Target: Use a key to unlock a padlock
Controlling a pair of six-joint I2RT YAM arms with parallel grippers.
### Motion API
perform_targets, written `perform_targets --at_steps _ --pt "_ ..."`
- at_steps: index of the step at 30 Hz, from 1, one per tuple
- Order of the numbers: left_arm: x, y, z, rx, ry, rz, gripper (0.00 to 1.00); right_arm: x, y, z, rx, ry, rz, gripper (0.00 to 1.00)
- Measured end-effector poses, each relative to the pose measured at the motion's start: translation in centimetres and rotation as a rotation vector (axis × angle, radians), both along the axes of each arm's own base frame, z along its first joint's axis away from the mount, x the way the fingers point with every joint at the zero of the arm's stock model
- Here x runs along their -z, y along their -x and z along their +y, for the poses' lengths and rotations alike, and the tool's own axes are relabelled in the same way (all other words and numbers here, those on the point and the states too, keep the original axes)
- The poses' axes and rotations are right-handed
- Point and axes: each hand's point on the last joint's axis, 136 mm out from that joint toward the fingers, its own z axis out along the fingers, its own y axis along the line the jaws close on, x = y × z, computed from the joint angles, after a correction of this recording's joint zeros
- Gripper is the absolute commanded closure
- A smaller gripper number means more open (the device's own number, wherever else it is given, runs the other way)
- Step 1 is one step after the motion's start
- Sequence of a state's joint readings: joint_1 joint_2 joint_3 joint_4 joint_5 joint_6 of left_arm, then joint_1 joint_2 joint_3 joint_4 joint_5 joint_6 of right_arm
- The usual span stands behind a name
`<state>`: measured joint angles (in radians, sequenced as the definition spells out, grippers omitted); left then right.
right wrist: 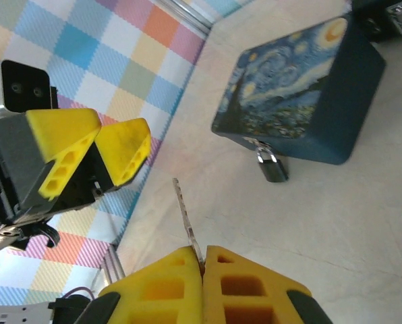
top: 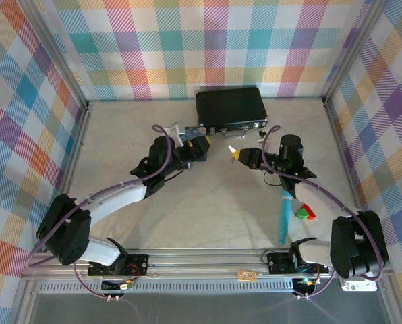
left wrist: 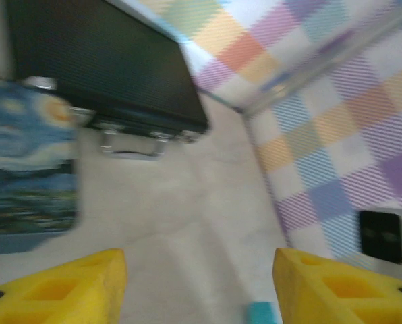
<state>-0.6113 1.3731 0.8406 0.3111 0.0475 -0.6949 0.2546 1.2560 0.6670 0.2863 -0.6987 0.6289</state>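
The right pincer (right wrist: 202, 260) is shut tight on the key (right wrist: 185, 216). The left pincer (left wrist: 201, 270) is open and holds nothing. The padlock (right wrist: 272, 165) hangs on the blue tin (right wrist: 302, 81), apart from the key. I think putting the key in and turning it is not yet done.

We saw the padlock (right wrist: 272, 165), small and dark with a dull metal sheen, hooked by its shackle to a clasp at the lower edge of the tin (right wrist: 295, 88). Its boxy body was tilted and lay close against the worktop (right wrist: 363, 223). We could not tell whether the shackle was latched. The key (right wrist: 186, 219) was thin and silvery. Its toothed blade stood out from between the pressed-together fingers of the right end effector (right wrist: 202, 260), which hid its head. It was apart from the padlock, with its tip not aimed at it.
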Motion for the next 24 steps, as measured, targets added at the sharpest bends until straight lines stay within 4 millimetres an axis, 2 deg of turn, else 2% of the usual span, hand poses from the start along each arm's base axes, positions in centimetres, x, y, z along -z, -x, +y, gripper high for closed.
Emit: perform_targets --at_steps 6,14,18,24 --pt "6.6 0.9 2.7 -0.017 -0.245 0.105 0.34 1.0 0.0 -0.1 0.004 0.017 0.031 1.0" --pt "13.2 -0.5 4.9 -0.026 -0.391 0.217 0.35 1.1 0.0 -0.1 0.004 0.018 0.034 1.0" --pt "15.4 -0.9 5.2 -0.024 -0.428 0.259 0.35 1.2 0.3 -0.1 0.003 0.014 0.025 1.0" --pt "17.0 -1.8 4.4 0.0 -0.444 0.26 0.39 1.3 0.3 0.0 -0.005 -0.005 0.029 1.0"
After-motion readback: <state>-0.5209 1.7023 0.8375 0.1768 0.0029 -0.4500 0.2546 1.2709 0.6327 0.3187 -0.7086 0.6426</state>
